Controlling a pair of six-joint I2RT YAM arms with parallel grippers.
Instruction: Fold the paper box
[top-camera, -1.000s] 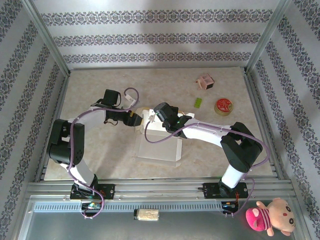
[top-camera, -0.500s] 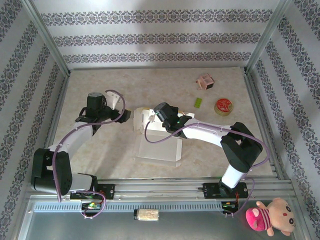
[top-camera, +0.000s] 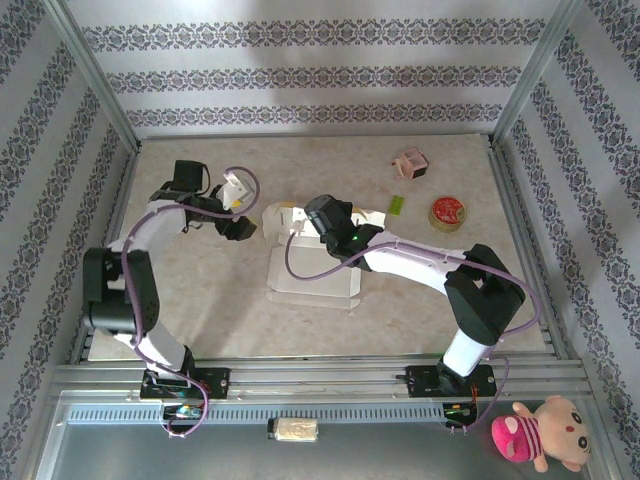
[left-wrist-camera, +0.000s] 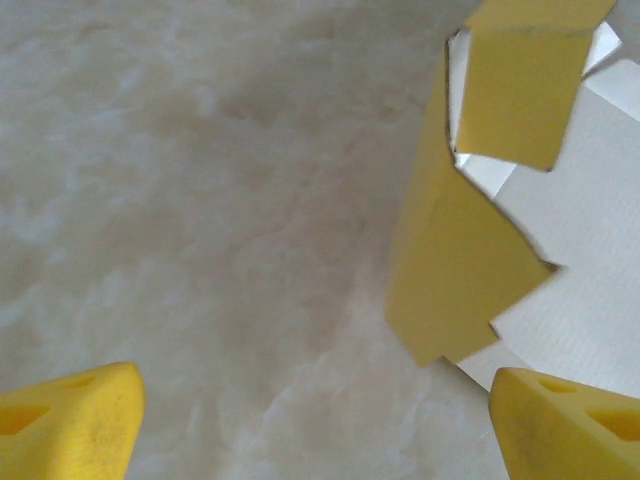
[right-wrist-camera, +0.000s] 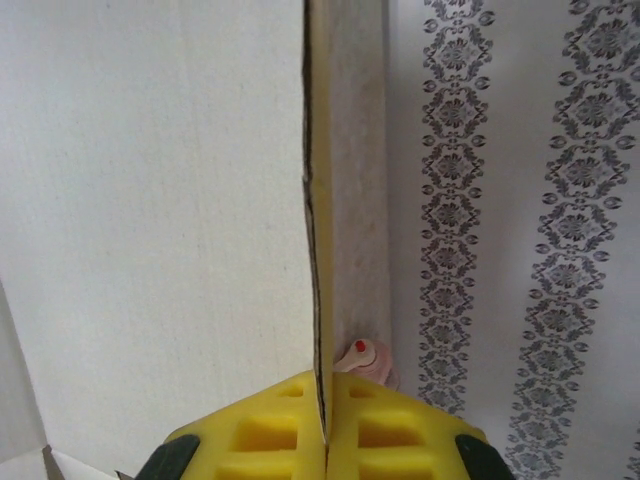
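Pinched a raised flap of the paper box (top-camera: 312, 283) in the closed right tool (right-wrist-camera: 325, 430); held the left tool (left-wrist-camera: 320, 420) open, empty, box just ahead-right of it.

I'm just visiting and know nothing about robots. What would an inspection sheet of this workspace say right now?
Surface: beige marbled table, nothing spilled seen.
Job's things: paper box partly folded, white side up, yellow flaps raised at its far end.
Clutter: pink box-like item, green piece, red round tin, far right; plush toy off the table, near right.
Grippers: left gripper open beside the box, holding nothing; right gripper shut on a box flap.
Cables: purple cable loops off each arm; the right one crosses over the box.
Surroundings: patterned walls, metal frame.
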